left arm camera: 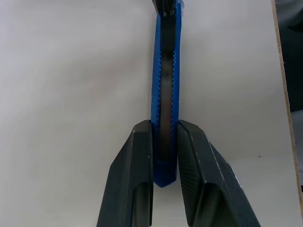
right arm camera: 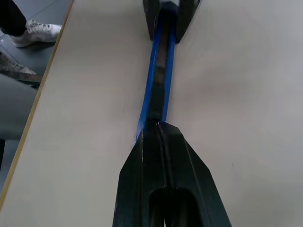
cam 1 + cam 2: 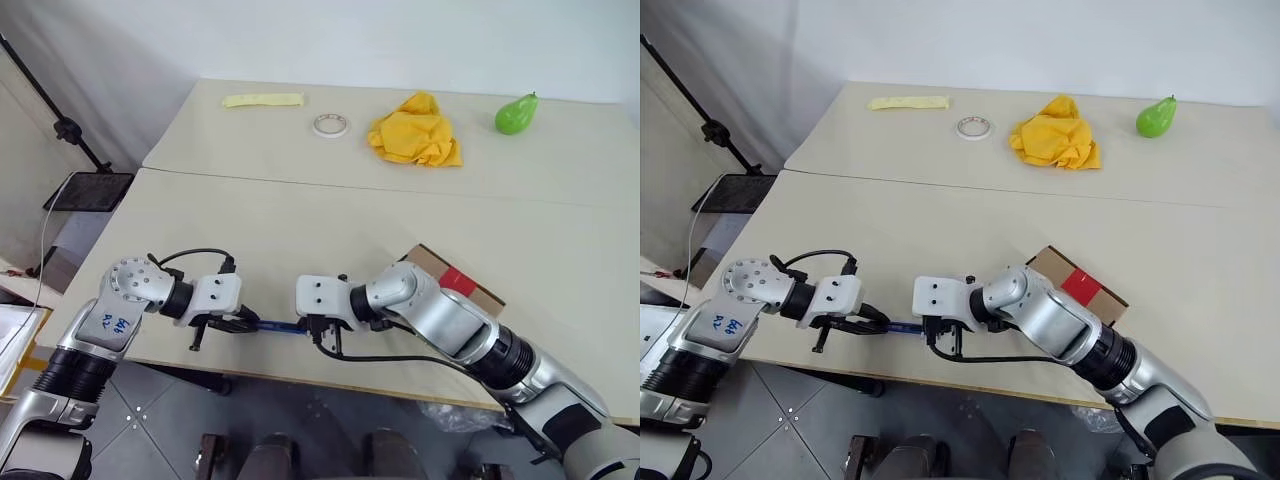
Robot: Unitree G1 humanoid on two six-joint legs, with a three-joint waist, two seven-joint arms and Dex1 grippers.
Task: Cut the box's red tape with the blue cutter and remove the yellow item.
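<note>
Gripping the cutter [image 1: 165, 85] at opposite ends near the table's [image 3: 300, 220] front edge, both grippers [image 3: 222, 322] [image 3: 318, 327] risk bending it or dropping it off the edge

A bare test room or lab: two plain beige tables [image 3: 300, 215] pushed edge to edge against a white wall [image 3: 330, 40], a black stand [image 3: 62, 125] by their left edge, grey tiled floor [image 3: 150, 405] below.

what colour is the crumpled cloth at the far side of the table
Orange-yellow: the crumpled cloth, clearest in the left eye view.
</note>
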